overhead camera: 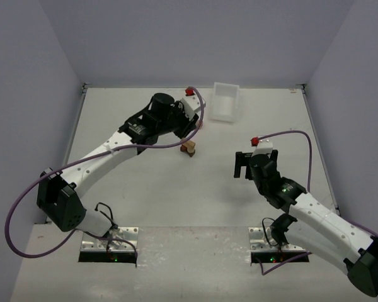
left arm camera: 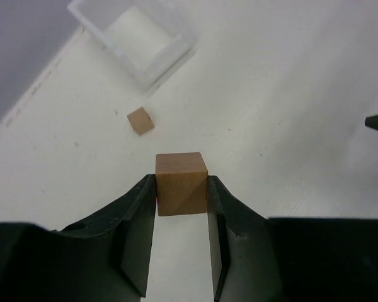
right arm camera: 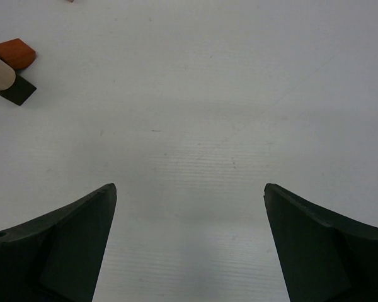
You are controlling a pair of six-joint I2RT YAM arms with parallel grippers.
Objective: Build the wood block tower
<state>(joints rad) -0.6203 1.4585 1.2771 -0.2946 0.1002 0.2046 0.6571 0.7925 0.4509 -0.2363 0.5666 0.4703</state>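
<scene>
My left gripper (left arm camera: pixel 181 181) is shut on an orange-brown wooden cube (left arm camera: pixel 181 189), gripped by its two sides between the jaws. In the top view this gripper (overhead camera: pixel 193 129) hangs just behind a small pile of wooden blocks (overhead camera: pixel 188 148). A small tan cube (left arm camera: pixel 140 120) lies loose on the table between the held cube and the white tray. My right gripper (right arm camera: pixel 189 195) is open and empty over bare table, and in the top view (overhead camera: pixel 242 167) it is to the right of the pile. The right wrist view shows the pile at its upper left: an orange-brown block (right arm camera: pixel 14 53) and a tan one (right arm camera: pixel 0 75).
The white rectangular tray (overhead camera: pixel 225 116) stands at the back centre, also seen from the left wrist (left arm camera: pixel 170 55). Grey walls close the table at the back and both sides. Cables loop off both arms.
</scene>
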